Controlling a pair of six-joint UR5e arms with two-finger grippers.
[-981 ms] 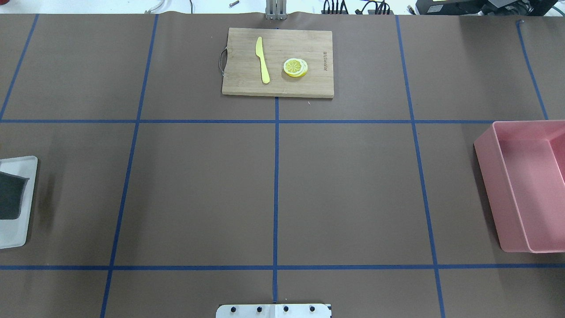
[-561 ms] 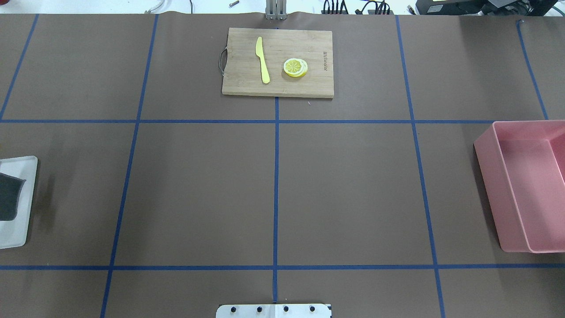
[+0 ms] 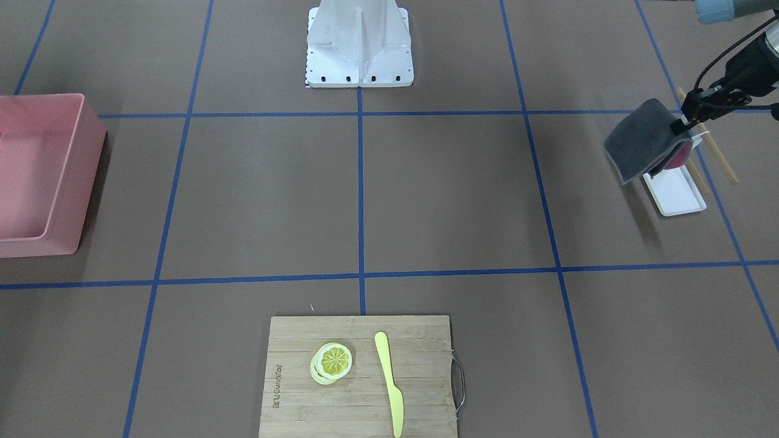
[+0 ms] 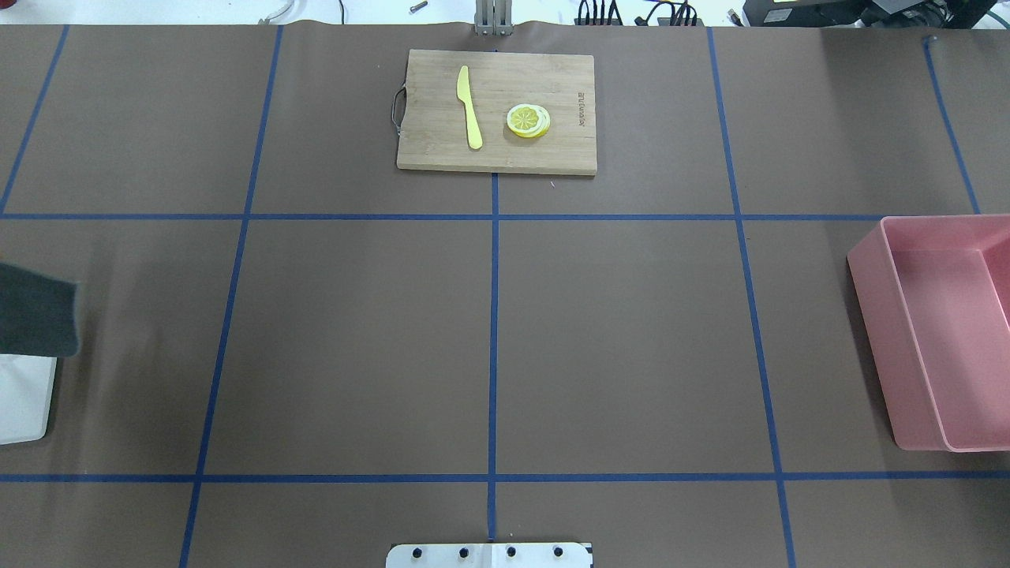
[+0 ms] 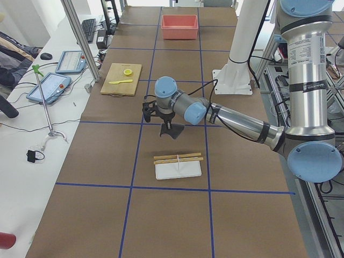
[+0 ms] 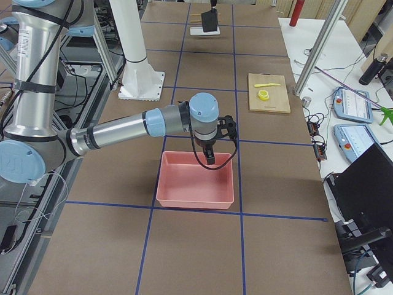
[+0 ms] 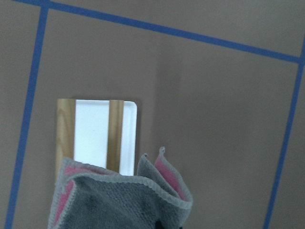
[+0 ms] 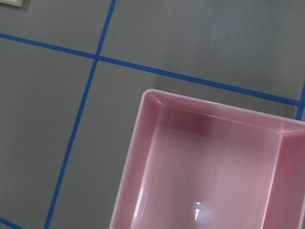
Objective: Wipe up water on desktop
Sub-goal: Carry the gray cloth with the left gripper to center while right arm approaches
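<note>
The brown desktop with blue tape lines shows no wet patch that I can make out. My left gripper is shut on a grey cloth with a pink underside and holds it in the air above a white tray. The cloth also shows at the left edge of the overhead view and low in the left wrist view. My right gripper hangs over the pink bin; I cannot tell whether it is open or shut.
Two wooden rails stand raised above the white tray. A bamboo cutting board with a yellow knife and lemon slices sits at the far middle. The pink bin stands at the right.
The grey cloth has been lifted off the white tray and now hangs higher, covering the tray's far part in the overhead view. Nothing else moved.
</note>
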